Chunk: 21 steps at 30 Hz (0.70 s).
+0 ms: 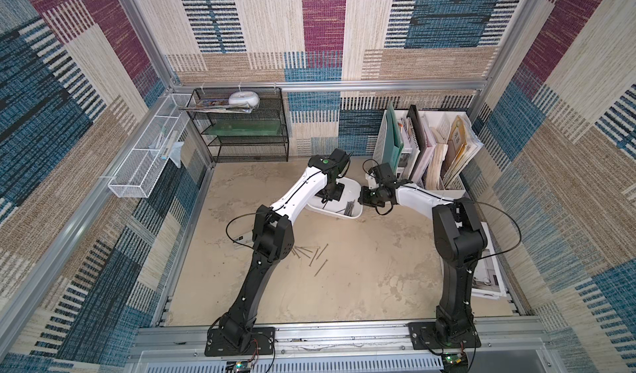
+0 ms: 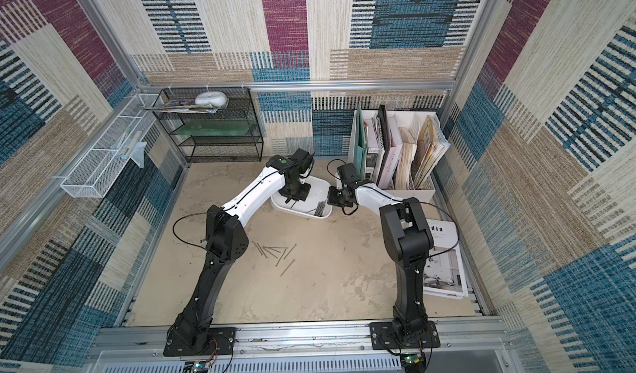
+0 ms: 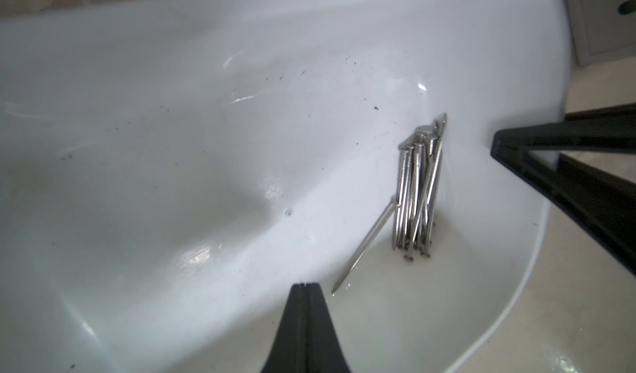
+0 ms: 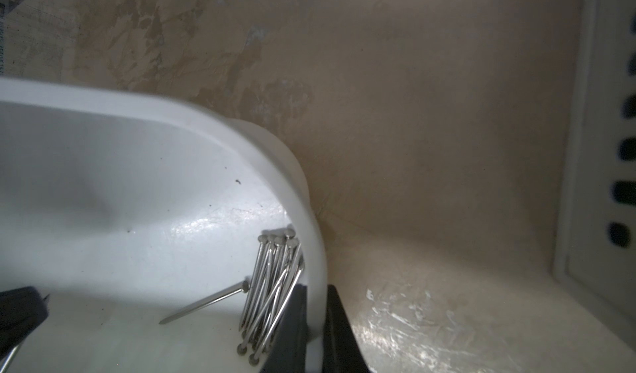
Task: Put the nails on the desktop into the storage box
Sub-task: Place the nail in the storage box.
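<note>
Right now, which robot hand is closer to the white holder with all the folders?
The right. The right gripper pinches the wall of the storage box on the side facing the file holder, apart from it. The left gripper hangs shut over the box's inside, farther off.

Walls: woven panels [image 1: 309,27] in patchwork blocks of cream, magenta, blue and tan.
Frame: aluminium rails [image 1: 327,86] at corners and back edge.
Furniture: black mesh shelf [image 1: 247,147] at the back, white wire basket [image 1: 137,178] on a side wall, white file holder [image 1: 444,193] with folders [image 1: 394,137].
</note>
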### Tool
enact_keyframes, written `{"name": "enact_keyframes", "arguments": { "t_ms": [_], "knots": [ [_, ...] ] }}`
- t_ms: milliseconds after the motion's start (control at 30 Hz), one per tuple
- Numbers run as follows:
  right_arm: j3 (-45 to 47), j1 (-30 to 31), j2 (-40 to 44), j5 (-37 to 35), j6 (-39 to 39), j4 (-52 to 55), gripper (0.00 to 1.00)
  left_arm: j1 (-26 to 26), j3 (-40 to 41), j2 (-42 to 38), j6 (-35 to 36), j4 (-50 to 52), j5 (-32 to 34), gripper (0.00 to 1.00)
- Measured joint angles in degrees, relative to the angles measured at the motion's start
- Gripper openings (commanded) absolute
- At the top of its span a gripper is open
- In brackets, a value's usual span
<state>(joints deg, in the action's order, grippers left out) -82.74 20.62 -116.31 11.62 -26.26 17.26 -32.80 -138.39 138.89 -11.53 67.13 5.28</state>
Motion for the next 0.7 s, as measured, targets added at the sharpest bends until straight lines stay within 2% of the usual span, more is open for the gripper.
{"name": "enact_keyframes", "arguments": {
  "t_ms": [167, 400, 700],
  "knots": [
    [0.22, 0.15, 0.15, -0.04, -0.02, -0.02, 0.0, 0.09, 2.54, -0.31, -1.38, -2.1, 2.4, 0.0],
    [0.52, 0.33, 0.17, 0.02, 0.0, -0.07, 0.0, 0.39, 0.02, -0.26, -3.19, -4.63, 3.63, 0.0],
    [0.63, 0.35, 0.17, 0.2, 0.0, -0.33, 0.0, 0.39, 1.07, 1.75, -6.27, -6.08, 4.83, 0.0]
  ]
}}
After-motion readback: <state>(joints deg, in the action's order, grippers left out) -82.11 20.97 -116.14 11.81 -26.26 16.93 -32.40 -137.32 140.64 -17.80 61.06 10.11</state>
